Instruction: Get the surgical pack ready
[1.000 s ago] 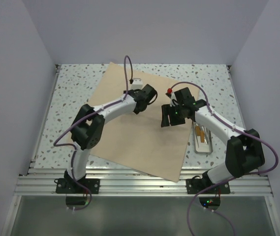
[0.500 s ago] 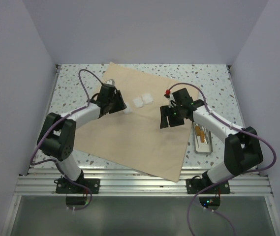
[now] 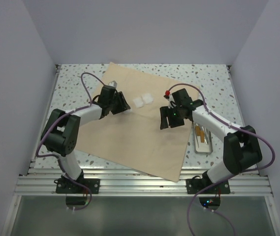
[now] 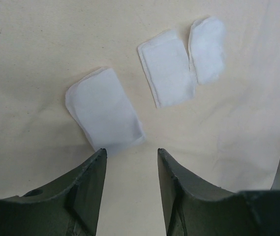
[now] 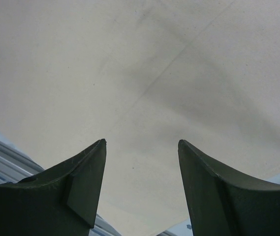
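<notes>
I see a table (image 3: pixel 71 83) with a white top full of little dark specks. Plain pale walls (image 3: pixel 144 29) stand at the back and on both sides. A shiny metal rail (image 3: pixel 130 186) runs along the near edge.

The surgical pack (image 3: pixel 140 140) is a big tan cloth. It lies open and flat in the middle of the table, turned a bit so its corners point out. Its near corner lies over the rail. Three small white gauze squares (image 4: pixel 167 73) lie on the cloth near its far side. A small silver tray (image 3: pixel 203 151) sits on the table just beside the right edge of the cloth, partly under my right arm (image 3: pixel 213 123).

My left arm (image 3: pixel 88 114) bends up at the elbow and reaches out over the left part of the cloth. The left gripper (image 4: pixel 130 152) points at the gauze squares. Its jaws are apart and nothing is between them. The nearest square lies right in front of one fingertip.

My right arm reaches in from the right. The right gripper (image 5: pixel 142 142) hangs over bare cloth, on its right side. Its jaws are apart too, and it holds nothing.
</notes>
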`<act>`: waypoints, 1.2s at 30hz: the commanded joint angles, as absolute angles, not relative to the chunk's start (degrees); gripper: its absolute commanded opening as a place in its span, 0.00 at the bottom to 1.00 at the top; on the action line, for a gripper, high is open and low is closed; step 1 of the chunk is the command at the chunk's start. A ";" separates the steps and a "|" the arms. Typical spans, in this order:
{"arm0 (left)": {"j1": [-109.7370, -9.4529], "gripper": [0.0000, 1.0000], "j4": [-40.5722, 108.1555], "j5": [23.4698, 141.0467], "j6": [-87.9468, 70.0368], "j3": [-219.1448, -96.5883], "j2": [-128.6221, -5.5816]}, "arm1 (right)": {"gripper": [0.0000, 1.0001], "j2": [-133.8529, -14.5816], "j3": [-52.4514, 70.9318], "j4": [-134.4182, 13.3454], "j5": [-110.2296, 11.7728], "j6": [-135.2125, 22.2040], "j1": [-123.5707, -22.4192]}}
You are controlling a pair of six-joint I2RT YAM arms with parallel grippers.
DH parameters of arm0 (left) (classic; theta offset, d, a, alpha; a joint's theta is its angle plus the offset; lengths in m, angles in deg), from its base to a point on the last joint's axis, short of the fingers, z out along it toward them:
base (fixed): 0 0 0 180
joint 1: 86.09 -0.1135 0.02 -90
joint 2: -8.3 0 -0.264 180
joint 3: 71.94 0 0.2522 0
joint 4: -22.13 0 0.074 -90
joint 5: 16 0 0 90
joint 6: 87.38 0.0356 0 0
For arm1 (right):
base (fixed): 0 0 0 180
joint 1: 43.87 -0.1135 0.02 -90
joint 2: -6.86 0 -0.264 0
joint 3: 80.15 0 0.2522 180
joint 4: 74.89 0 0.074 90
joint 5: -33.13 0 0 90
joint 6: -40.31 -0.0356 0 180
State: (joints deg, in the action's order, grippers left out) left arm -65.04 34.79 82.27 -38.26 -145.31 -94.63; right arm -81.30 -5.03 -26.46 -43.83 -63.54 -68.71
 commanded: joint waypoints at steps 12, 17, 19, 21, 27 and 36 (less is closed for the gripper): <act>-66.32 0.53 34.93 79.09 -37.63 -144.41 -92.86 | 0.66 -81.55 -3.82 -26.94 -43.86 -62.70 -69.36; -67.11 0.53 34.40 80.15 -37.80 -144.49 -94.09 | 0.66 -81.73 -3.90 -27.29 -43.69 -62.79 -69.36; -67.28 0.53 34.05 80.59 -37.81 -144.32 -94.53 | 0.66 -81.91 -3.82 -27.29 -43.77 -62.70 -69.36; -67.55 0.54 32.91 81.29 -37.72 -143.79 -94.88 | 0.66 -81.82 -3.81 -27.21 -43.77 -62.61 -69.36; -67.90 0.53 31.42 83.66 -38.60 -144.32 -97.34 | 0.66 -81.73 -3.81 -27.38 -43.77 -62.70 -69.36; -68.16 0.49 29.57 85.07 -39.56 -143.97 -99.27 | 0.66 -81.99 -3.73 -27.38 -43.86 -62.61 -69.36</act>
